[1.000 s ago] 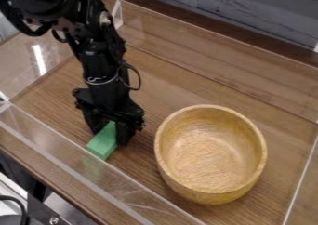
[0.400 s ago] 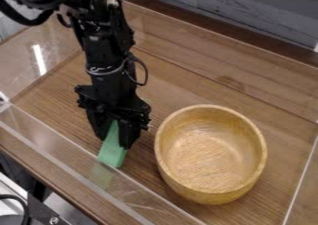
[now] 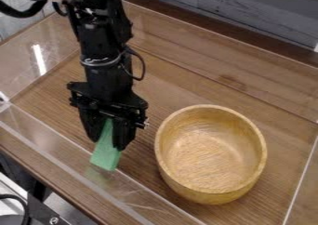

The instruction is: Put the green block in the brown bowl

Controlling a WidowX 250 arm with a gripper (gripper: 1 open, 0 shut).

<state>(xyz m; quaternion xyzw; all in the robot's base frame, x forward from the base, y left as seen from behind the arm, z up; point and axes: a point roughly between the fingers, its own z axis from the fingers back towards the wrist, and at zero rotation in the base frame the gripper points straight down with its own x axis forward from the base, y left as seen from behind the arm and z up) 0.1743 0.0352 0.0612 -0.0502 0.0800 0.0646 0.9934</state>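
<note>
The fingers [image 3: 113, 128] pinch the upper half of the green block [image 3: 108, 152], hanging left of the brown bowl [image 3: 211, 152] above the surface [image 3: 211, 80], so it could swing or slip free.

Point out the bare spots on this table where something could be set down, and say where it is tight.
Bare wood runs behind the brown bowl toward the far wall, and left of the arm along the clear side panel. It is tight at the front: the hand, shut on the green block, hangs close beside the bowl's left rim, leaving a narrow gap.
</note>
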